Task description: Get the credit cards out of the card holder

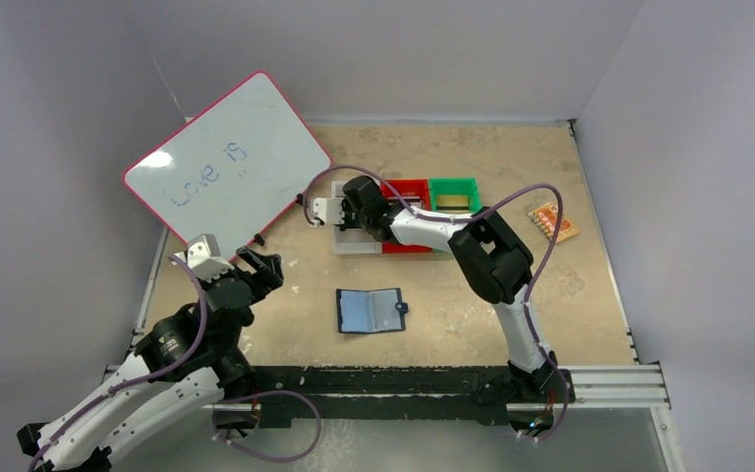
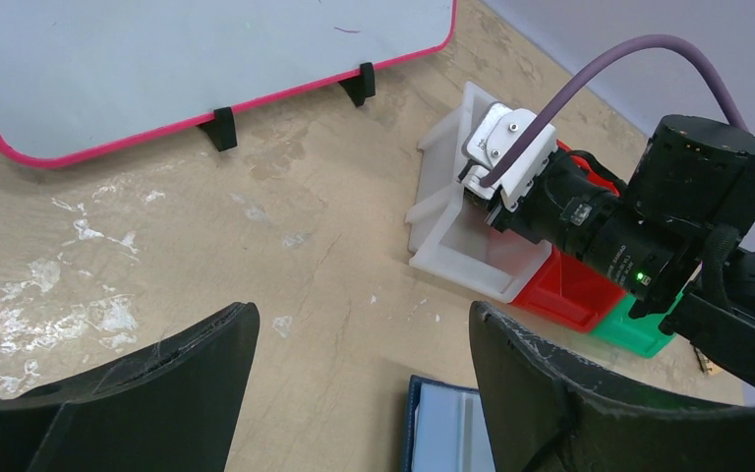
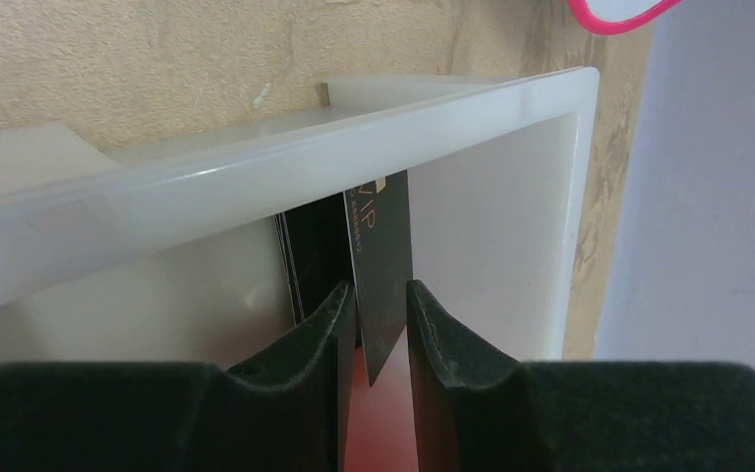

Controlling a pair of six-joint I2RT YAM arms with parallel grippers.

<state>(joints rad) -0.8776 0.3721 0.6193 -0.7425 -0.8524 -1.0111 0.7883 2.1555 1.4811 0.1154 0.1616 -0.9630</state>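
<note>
Tan desk (image 1: pixel 590 295); white bin (image 2: pixel 452 246) at back, right end effector (image 3: pixel 381 295) over it, jaws narrowly parted about a black card (image 3: pixel 383 265), grip cannot be told; drop-off step, I judge; next go to card holder (image 1: pixel 371 311), open mid-desk, near the spread, empty left end effector (image 2: pixel 362 313).

Both arms — left arm (image 1: pixel 172 344), right arm (image 1: pixel 496 261) — have black joint housings and pale grey links; a purple cable (image 1: pixel 543 211) loops along each; white camera blocks (image 2: pixel 507 152) sit at the wrists; the left hand (image 2: pixel 362 315) has scuffed matte-black fingers (image 2: pixel 590 393).
</note>
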